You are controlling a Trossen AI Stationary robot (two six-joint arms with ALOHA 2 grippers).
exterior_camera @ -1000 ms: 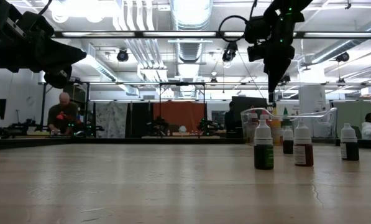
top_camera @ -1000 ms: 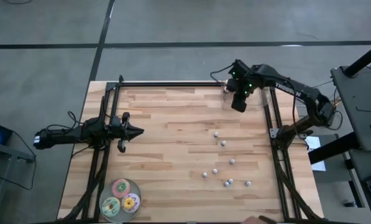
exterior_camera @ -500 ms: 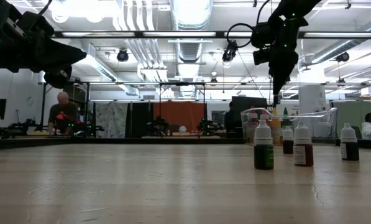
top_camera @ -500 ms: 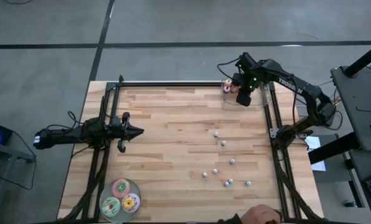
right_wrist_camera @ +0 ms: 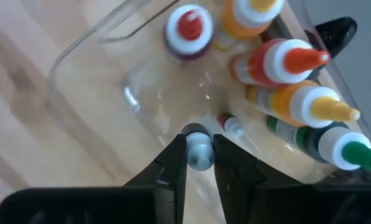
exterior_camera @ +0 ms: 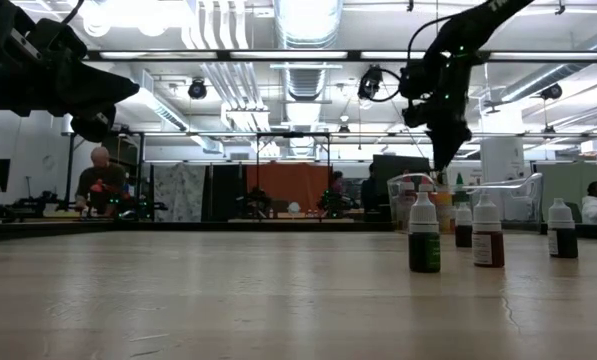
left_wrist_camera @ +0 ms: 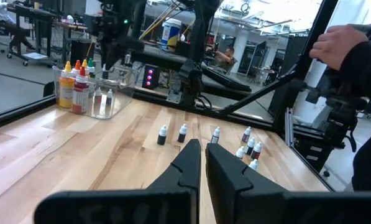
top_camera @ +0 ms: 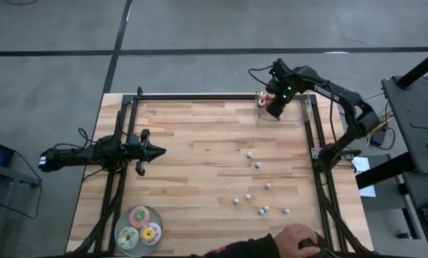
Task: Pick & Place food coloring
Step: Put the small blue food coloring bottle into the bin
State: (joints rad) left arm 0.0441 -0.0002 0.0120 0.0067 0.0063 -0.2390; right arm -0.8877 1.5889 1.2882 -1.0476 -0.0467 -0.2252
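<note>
I have the right gripper [right_wrist_camera: 199,163] pinching a small bottle [right_wrist_camera: 199,149] by its pale cap, hanging over the clear bin [top_camera: 300,118] at the table's one o'clock corner. This is the placing step; next I judge it needs lowering into the bare floor patch, then release. Taller dropper bottles [right_wrist_camera: 294,62] crowd the bin's far side, so clearance is tight. Eight small bottles [top_camera: 257,165] wait around four o'clock. The left gripper [left_wrist_camera: 200,155] idles at nine o'clock, fingers pressed together. A person's hand [top_camera: 297,236] reaches in at five o'clock.
</note>
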